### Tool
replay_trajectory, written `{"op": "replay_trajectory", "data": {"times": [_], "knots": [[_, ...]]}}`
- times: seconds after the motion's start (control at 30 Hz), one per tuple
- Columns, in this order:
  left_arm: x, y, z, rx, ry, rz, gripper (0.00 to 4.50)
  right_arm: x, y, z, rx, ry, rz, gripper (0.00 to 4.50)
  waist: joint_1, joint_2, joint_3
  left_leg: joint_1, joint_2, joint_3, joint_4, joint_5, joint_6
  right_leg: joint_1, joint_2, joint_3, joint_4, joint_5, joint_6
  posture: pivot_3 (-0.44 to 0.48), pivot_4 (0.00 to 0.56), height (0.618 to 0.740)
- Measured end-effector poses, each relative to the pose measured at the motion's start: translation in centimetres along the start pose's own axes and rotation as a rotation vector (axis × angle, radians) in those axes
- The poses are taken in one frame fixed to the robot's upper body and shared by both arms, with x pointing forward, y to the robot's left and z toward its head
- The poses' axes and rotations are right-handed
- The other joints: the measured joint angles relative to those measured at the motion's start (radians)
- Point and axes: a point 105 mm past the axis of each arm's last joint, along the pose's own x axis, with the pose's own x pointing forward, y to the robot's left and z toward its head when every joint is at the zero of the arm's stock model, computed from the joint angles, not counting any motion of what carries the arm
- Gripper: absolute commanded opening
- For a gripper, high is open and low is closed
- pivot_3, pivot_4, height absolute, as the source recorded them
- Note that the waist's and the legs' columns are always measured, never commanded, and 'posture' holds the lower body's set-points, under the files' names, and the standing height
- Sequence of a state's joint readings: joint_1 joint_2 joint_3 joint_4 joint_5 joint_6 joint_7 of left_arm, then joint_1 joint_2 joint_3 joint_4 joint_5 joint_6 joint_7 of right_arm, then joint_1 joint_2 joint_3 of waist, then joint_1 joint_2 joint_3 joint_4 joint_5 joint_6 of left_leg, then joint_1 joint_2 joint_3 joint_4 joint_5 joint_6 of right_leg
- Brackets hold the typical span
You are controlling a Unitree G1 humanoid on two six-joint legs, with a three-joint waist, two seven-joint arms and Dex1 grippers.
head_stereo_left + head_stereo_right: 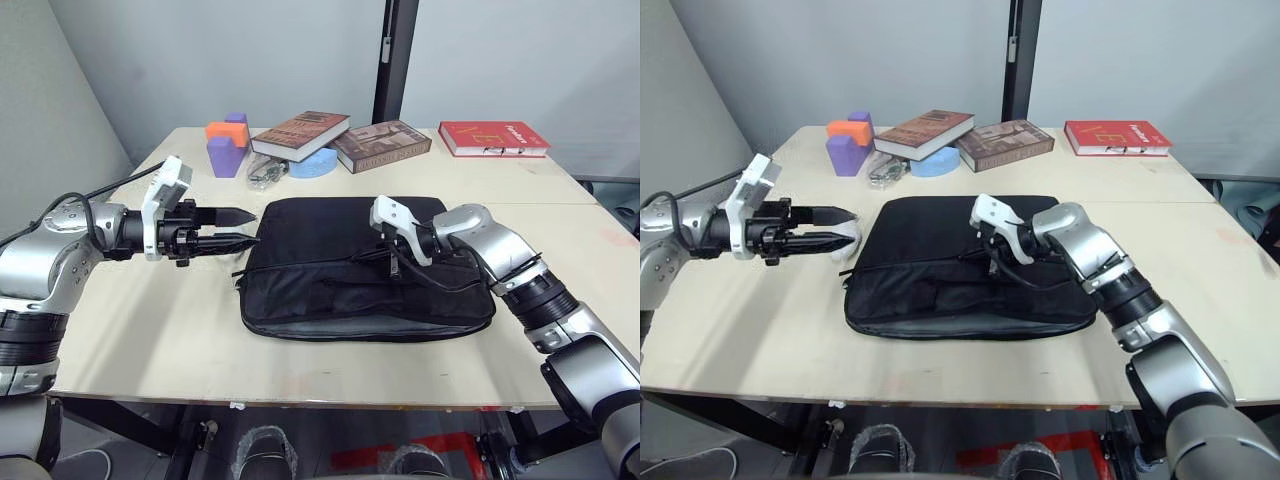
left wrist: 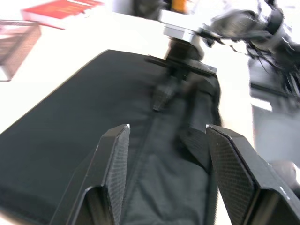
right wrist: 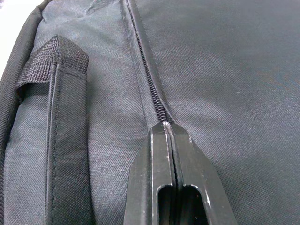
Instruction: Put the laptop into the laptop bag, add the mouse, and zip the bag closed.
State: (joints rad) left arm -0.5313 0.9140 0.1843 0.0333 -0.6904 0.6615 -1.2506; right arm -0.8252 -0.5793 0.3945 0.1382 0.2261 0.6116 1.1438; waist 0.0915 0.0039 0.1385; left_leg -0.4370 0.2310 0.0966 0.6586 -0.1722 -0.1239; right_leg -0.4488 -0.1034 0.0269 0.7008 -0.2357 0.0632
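The black laptop bag (image 1: 330, 250) lies flat in the middle of the table, its strap handles on top. My right gripper (image 3: 164, 125) rests on the bag's upper face. Its fingers are pressed together at the end of the zip line (image 3: 143, 65), seemingly pinching the zip pull. My left gripper (image 1: 238, 228) hovers just off the bag's left edge, pointing at it, open with nothing between its fingers (image 2: 115, 159). A small white rounded thing (image 1: 847, 238), possibly the mouse, peeks out under those fingers. The laptop is out of view.
Along the table's far side stand purple and orange blocks (image 1: 226, 142), a clear bundle (image 1: 265, 173), a blue disc (image 1: 312, 163), two books (image 1: 300, 133) (image 1: 380, 144) and a red book (image 1: 493, 138). Bare tabletop (image 1: 150, 320) lies left of and in front of the bag.
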Motion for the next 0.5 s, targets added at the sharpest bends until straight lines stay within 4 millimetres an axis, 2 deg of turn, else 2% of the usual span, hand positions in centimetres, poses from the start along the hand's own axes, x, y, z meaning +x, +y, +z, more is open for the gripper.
{"op": "replay_trajectory", "data": {"times": [0.1, 0.2, 0.33, 0.5], "knots": [[-0.6, 2.6, -1.3, -0.063, -0.013, 0.163, 2.69, 0.0, 0.0, 0.0, 0.002, 0.0, -0.002, 0.04, 0.001, 0.0, 0.0, 0.0, 0.0, 0.0, 0.0, 0.0, 0.0, 0.0, 0.0, 0.0, 0.0, 0.0, 0.0, 0.0, 0.15, 0.707], [-1.8, 6.0, -3.5, -0.142, 0.005, 0.403, 2.69, 0.0, 0.0, 0.0, 0.001, 0.001, -0.003, 0.04, 0.0, 0.0, 0.0, 0.0, 0.0, 0.0, 0.0, 0.0, 0.0, 0.0, 0.0, 0.0, 0.0, 0.0, 0.0, 0.0, 0.15, 0.707], [-2.8, 8.0, -4.7, -0.241, -0.01, 0.561, 2.69, -0.1, 0.0, 0.0, 0.0, 0.005, -0.002, 0.04, 0.001, -0.003, -0.002, -0.001, 0.0, -0.001, 0.0, 0.0, 0.0, 0.0, 0.0, 0.0, -0.001, 0.0, 0.0, 0.0, 0.15, 0.707], [-2.1, 9.4, -7.0, -0.335, 0.041, 0.656, 2.69, -0.1, 0.0, -0.1, -0.002, 0.012, -0.007, 0.04, 0.003, -0.003, -0.002, 0.0, 0.0, -0.001, 0.0, 0.0, 0.0, 0.002, 0.0, -0.001, -0.001, 0.0, 0.0, 0.0, 0.15, 0.707]]}}
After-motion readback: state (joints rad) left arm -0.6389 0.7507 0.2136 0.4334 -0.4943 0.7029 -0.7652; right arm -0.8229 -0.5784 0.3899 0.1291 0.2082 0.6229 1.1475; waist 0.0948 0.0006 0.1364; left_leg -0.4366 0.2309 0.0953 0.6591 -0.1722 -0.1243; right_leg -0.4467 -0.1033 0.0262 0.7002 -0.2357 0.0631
